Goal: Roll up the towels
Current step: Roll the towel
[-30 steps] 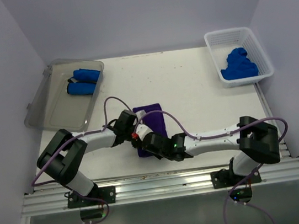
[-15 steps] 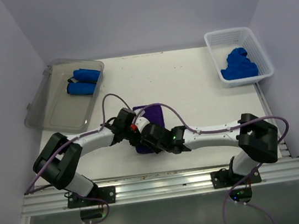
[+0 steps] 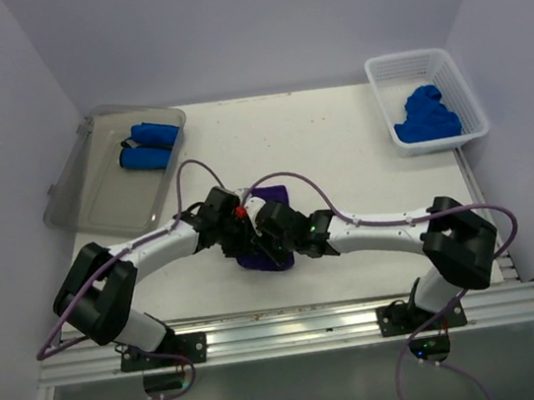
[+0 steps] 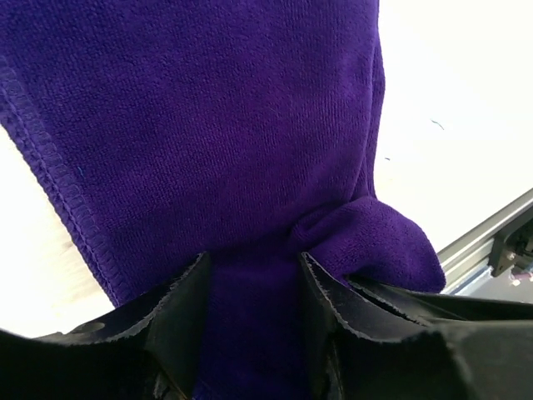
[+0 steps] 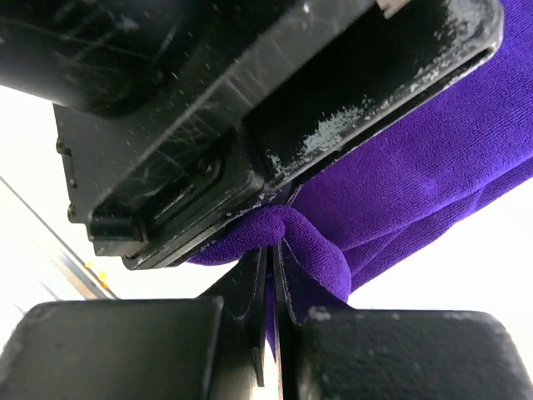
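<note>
Here the purple towel lies on the tabletop near its front edge, between the two arms, with its near end bunched up. The right hand is clenched on a fold of that bunched end. The left hand is released, its fingers spread with purple cloth showing between them. Two rolled blue towels lie side by side in the clear grey tray at far left. A heap of blue towels sits in the white mesh basket at far right.
</note>
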Available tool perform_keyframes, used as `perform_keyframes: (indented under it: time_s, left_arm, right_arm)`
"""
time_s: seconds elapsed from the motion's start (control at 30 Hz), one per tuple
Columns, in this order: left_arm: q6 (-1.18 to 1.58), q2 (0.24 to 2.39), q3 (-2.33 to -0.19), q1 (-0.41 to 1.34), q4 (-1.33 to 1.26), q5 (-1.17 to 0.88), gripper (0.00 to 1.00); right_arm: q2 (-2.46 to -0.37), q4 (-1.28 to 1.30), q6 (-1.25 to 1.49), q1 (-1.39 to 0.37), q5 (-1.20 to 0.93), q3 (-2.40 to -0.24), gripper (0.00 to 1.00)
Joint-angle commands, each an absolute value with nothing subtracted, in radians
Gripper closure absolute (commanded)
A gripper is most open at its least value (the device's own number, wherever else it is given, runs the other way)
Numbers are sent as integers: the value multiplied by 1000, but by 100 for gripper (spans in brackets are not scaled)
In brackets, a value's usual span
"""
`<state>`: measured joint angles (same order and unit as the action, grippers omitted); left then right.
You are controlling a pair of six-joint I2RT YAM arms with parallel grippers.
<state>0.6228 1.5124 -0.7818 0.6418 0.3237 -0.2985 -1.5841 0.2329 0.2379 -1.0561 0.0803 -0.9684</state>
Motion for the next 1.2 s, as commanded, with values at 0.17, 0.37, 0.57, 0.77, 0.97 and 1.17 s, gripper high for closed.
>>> perform_keyframes:
  time_s: [0.17, 0.37, 0.57, 0.77, 0.97, 1.17]
  left_arm:
    - [624, 1411, -851, 615, 359, -261, 50]
    - [637, 1373, -844, 600, 380, -187, 50]
    - [641, 1352, -831, 595, 391, -167, 39]
    - [678, 1309, -821, 583, 413, -104, 41]
    - [716, 1255, -792, 577, 440, -5, 49]
    - [765, 1128, -736, 575, 427, 67, 67]
  right_arm:
    - [-1667, 233, 238, -1025, -63, -1041, 100]
    - [-1718, 233, 244, -1006, -112, -1063, 100]
    - [-1733, 230, 258, -965, -147, -1074, 100]
    - [-1755, 229, 265, -933, -199, -1083, 100]
    - [-1790, 216, 296, -897, -242, -1083, 100]
    - [-1825, 190, 316, -873, -278, -1075, 100]
